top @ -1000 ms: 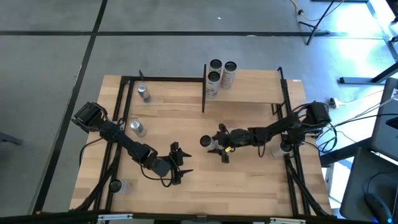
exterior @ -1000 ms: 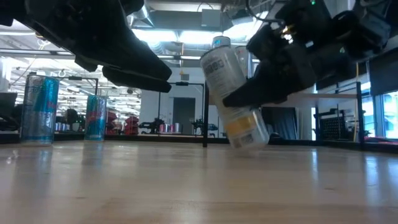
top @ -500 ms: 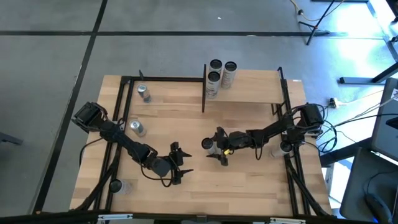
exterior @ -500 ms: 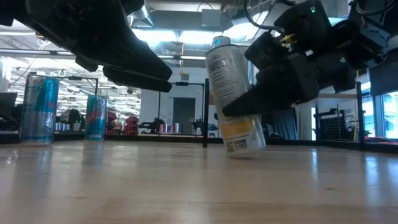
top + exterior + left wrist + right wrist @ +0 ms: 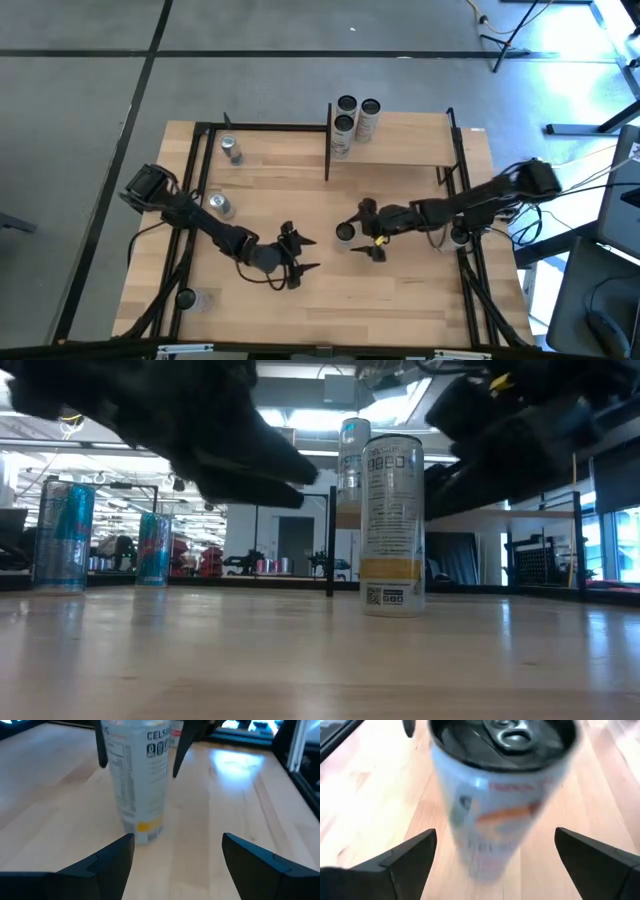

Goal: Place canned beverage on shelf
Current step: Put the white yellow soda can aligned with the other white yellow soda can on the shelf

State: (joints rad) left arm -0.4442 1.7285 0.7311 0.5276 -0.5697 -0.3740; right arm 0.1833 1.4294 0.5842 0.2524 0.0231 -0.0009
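Note:
A tall white canned beverage (image 5: 345,233) stands upright on its base on the tabletop, near the middle; the low view (image 5: 392,525) shows it too. My right gripper (image 5: 363,231) is open just to its right, with a finger on either side of the can's top (image 5: 505,740) and touching nothing. My left gripper (image 5: 310,254) is open just left of the can (image 5: 137,780) and faces it. The shelf (image 5: 410,145) is the raised board at the far side, edged by black posts, with three cans (image 5: 352,112) at its left end.
Two blue-and-silver cans (image 5: 232,150) (image 5: 220,205) stand at the table's left side. Another can (image 5: 457,238) stands by the right frame rail. Black frame posts (image 5: 328,140) border the shelf. Bare wood lies toward the near edge (image 5: 340,310).
My right gripper has set the tilted can upright on the table, let go of it and drawn back toward the table's right edge. The can has ended a little farther right, standing free. My left gripper has moved right, toward the can.

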